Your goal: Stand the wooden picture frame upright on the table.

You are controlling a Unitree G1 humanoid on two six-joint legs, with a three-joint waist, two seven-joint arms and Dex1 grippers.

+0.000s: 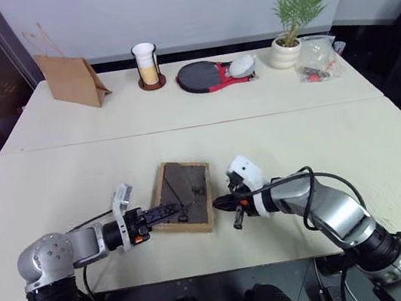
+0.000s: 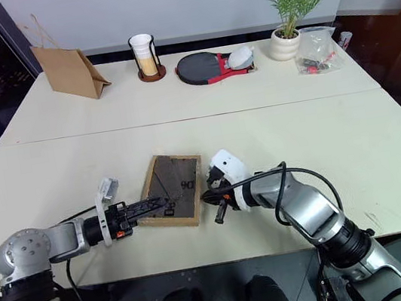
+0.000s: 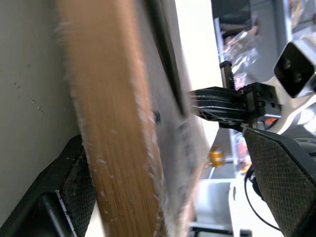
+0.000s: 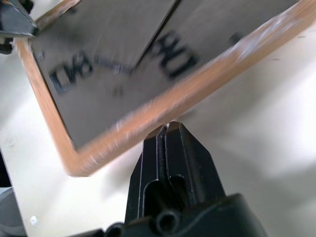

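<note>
Left gripper [image 1: 166, 212]: I see it spread wide, one finger above and one below the frame's [image 1: 186, 194] near-left edge, not yet pinching.
Right gripper [image 1: 222, 203]: fingers pressed together, empty, tip against the frame's right edge.
Frame: back up on the table [image 1: 274, 135], between the two grippers; the wrist views suggest its left edge is tipped up slightly.
Long axis: runs away from me, leaning a little right.
Nearer arm: I judge both at the frame; only the left can grasp.
Hidden: portrait side faces down; stand looks folded flat; lower left finger mostly covered.
</note>
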